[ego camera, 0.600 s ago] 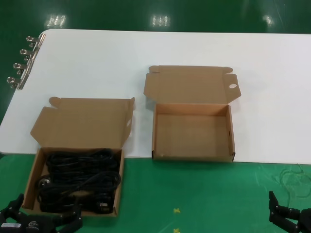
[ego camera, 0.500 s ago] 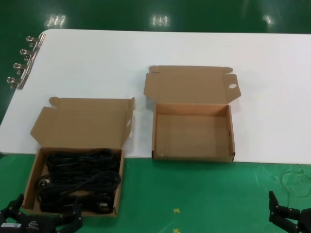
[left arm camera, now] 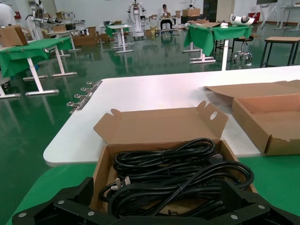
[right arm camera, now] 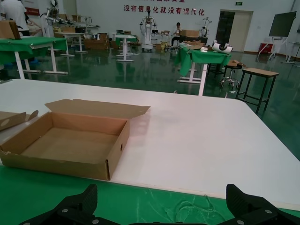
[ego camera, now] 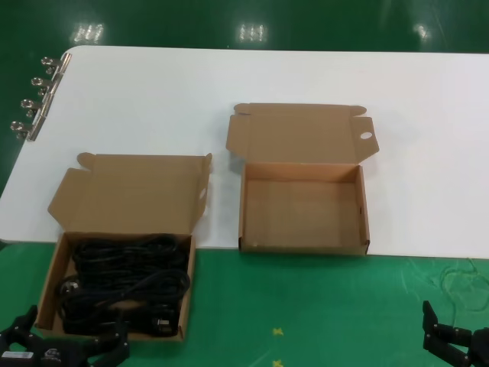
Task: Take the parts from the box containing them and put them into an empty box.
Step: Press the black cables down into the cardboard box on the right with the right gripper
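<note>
At the near left edge of the head view, the left hand (ego camera: 65,348) sits low, just in front of the box containing them (ego camera: 50,284), with its black fingers (ego camera: 117,342) spread wide and nothing between them. That brown cardboard box lies partly on the green cloth (ego camera: 306,306) and partly against the white surface (ego camera: 229,84), with its hinged lid (ego camera: 130,193) thrown back flat onto the white top. Inside it the parts (ego camera: 126,279) lie as black looped cords filling the tray from wall to wall, with a chunky plug (ego camera: 162,321) near the front right corner; the left wrist view shows the same coils (left arm camera: 178,176) heaped between the cardboard walls, close ahead of the hand's spread fingers (left arm camera: 70,208). Far back on the left edge of the surface, a row of metal binder clips (ego camera: 34,95) is clamped on. To the right, well apart from the full box, an empty box (ego camera: 365,214) stands on the white surface at its front edge, lid open and laid back, a small oval hole (ego camera: 366,136) through the lid's right tab; its floor is bare cardboard. At the near right corner, the right hand (ego camera: 458,345) rests low over the green cloth, far from both boxes, fingers (right arm camera: 243,201) spread wide and holding nothing.
</note>
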Controlling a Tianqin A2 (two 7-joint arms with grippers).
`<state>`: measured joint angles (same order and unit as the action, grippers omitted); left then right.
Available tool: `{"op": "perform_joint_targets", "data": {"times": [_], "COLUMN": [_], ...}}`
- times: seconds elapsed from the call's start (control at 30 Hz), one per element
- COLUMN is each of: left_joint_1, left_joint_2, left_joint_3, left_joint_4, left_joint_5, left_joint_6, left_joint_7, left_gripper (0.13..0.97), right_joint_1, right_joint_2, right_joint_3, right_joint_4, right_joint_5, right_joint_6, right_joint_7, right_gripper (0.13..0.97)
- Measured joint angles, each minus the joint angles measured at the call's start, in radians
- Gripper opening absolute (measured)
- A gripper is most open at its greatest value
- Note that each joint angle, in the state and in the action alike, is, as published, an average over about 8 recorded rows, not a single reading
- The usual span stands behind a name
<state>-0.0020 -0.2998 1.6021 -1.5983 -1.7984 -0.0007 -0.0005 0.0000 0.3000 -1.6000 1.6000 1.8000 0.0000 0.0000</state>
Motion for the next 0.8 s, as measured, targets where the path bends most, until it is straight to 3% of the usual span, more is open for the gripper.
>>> {"op": "perform_joint_targets", "data": {"times": [0.33,0.63,0.8], "left_joint_1": [0.0,0.0,0.0], "left_joint_2": [0.0,0.0,0.0], "left_joint_3": [0.0,0.0,0.0], "left_joint_4": [0.0,0.0,0.0], "left_joint_5": [0.0,0.0,0.0], "left_joint_6": [0.0,0.0,0.0], "left_joint_7": [0.0,0.0,0.0], "left_gripper": [0.966,0.966,0.966], "right_joint_1": [0.0,0.0,0.0], "right_joint_2": [0.0,0.0,0.0], "right_joint_3": [0.0,0.0,0.0], "right_joint_4": [0.0,0.0,0.0], "right_joint_5": [0.0,0.0,0.0], "right_joint_6": [0.0,0.0,0.0], "right_joint_7": [0.0,0.0,0.0], "right_gripper": [0.962,0.903,0.822]}}
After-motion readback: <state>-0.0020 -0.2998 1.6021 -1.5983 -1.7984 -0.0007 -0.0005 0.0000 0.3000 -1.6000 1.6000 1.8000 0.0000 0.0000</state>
